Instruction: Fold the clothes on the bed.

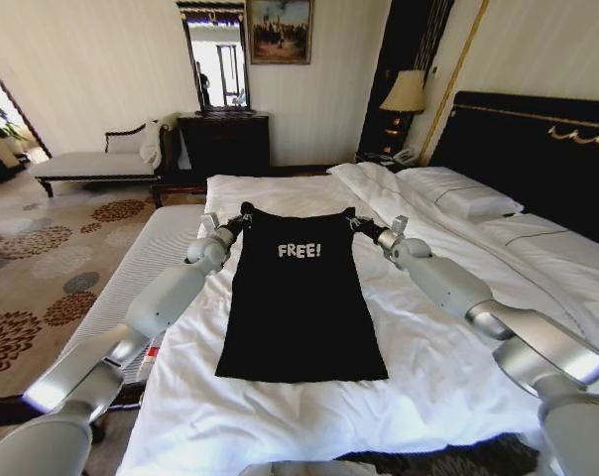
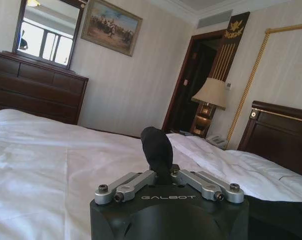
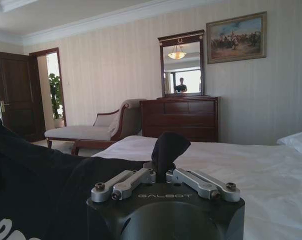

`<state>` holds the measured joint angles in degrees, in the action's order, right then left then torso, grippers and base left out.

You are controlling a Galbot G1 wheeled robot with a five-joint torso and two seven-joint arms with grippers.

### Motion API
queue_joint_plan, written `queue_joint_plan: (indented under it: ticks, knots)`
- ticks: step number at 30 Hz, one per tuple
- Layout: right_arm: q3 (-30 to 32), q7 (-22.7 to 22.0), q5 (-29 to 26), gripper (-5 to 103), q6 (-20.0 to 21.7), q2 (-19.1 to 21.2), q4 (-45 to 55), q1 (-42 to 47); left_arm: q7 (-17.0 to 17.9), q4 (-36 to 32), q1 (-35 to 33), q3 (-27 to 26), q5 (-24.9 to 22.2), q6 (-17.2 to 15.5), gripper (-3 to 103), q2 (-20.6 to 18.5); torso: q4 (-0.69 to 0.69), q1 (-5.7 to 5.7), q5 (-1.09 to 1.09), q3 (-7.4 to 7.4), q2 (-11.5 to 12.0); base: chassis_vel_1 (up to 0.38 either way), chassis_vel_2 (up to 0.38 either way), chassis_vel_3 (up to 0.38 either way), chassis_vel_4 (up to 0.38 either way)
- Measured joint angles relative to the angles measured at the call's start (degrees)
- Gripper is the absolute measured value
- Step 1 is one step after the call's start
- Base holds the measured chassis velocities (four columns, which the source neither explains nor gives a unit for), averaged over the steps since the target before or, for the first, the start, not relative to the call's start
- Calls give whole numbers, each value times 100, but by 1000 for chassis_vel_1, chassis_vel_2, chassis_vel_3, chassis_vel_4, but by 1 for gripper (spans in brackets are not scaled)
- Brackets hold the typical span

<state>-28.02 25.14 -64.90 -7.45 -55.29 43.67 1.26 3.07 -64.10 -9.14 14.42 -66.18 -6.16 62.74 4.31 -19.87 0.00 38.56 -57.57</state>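
**Both grippers pinching the shirt's top corners, sleeves already tucked**

White sheets of the bed (image 1: pixel 428 377) lie under the black T-shirt (image 1: pixel 301 317), which is held up by its two far corners over the middle of the mattress, hem toward the robot, "FREE!" print facing up near the far end. Its outline is a narrow tapering strip, so I judge the sleeves are folded in already and a lengthwise fold is the step in hand.

Left gripper (image 1: pixel 223 227) sits at the shirt's far left corner; right gripper (image 1: pixel 376 231) at the far right corner. Each wrist view shows a tuft of black cloth standing up between the fingers, which are pressed together on it: left gripper (image 2: pixel 160 172), right gripper (image 3: pixel 163 172). How much fabric each pinch holds cannot be read; it may be one layer or several.

Arm pose: both arms reach forward, nearly straight, low over the bed, flanking the shirt symmetrically, wrists turned inward toward the collar end.

To do the step well, as I judge it:
- lift both corners together and level, so the top edge stays taut and straight;
- carry them toward the hem along the shirt's centreline, without skewing;
- keep the lift low so the lower half does not drag on the sheet;
- lay the top edge square on the hem before letting go.

Risk: unequal grip would twist the fold.
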Motion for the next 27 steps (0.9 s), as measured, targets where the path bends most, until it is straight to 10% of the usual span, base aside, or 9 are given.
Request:
queue_joint_plan:
  ticks: [12, 27]
  knots:
    - [400, -186, 330, 4, -174, -32, 11, 108, -82, 136, -21, -43, 113, 136, 2, 76, -1, 1, -1, -1, 0, 0, 0, 0, 0]
    - [1631, -387, 1029, 4, -525, 713, 1921, 1596, 137, -2312, -1612, -684, 415, 166, 2, -887, 1, 2, -2, -2, -1, 0, 0, 0, 0]
